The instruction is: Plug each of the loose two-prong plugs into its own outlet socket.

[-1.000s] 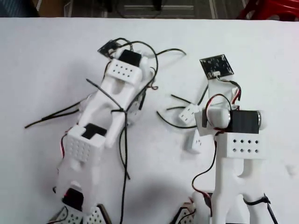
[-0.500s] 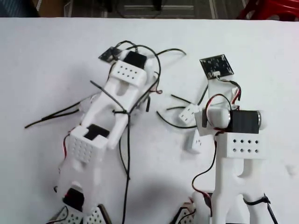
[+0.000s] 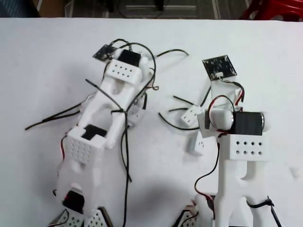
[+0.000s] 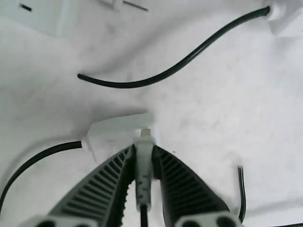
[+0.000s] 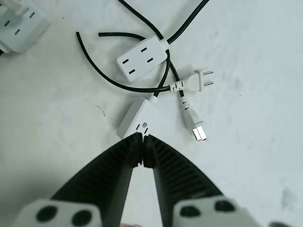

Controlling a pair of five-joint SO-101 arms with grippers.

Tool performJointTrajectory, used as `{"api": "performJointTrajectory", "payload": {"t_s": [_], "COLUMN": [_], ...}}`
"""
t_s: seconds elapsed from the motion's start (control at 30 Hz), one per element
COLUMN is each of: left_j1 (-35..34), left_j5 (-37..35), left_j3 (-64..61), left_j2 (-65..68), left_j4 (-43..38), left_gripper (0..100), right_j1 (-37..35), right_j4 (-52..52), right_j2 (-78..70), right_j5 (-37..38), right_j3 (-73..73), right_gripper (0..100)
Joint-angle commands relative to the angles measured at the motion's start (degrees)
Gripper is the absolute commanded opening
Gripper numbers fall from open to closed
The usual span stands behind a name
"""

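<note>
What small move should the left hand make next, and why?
Probably a gentle push forward. The left hand is shut on a white plug, and the plug's front end sits against the white outlet block. Whether the prongs line up with its slots cannot be seen, so a slow push seems safest.
</note>
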State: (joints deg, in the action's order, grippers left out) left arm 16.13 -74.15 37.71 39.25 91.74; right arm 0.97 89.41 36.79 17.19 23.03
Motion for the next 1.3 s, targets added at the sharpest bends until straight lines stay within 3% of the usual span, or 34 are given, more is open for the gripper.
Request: {"api": "performJointTrajectory", "payload": {"t_s": [0.0, 0.1, 0.67, 0.8, 1.27], "left_j1": [1.5, 1.5, 2.7, 2.4, 0.7], "left_j5": [-1.4, -4.5, -5.3, -9.1, -8.6], "left_j3": [2.3, 2.3, -0.3, -0.3, 0.1], "left_j2": [-0.4, -0.3, -0.4, -0.4, -0.4], "left_j4": [-0.9, -0.4, -1.1, 0.6, -0.5], "left_gripper": [3, 3, 3, 3, 3], "right_j1": [0.5, 0.5, 0.5, 0.5, 0.6], "right_j4": [-0.3, -0.3, -0.3, -0.3, -0.2], "right_j2": [0.6, 0.6, 0.6, 0.6, 0.6], "right_j5": [0.3, 0.3, 0.3, 0.3, 0.3], "right_j3": [-0.4, -0.4, -0.4, -0.4, -0.3], "right_gripper": [1.9, 1.9, 1.9, 1.9, 1.9]}}
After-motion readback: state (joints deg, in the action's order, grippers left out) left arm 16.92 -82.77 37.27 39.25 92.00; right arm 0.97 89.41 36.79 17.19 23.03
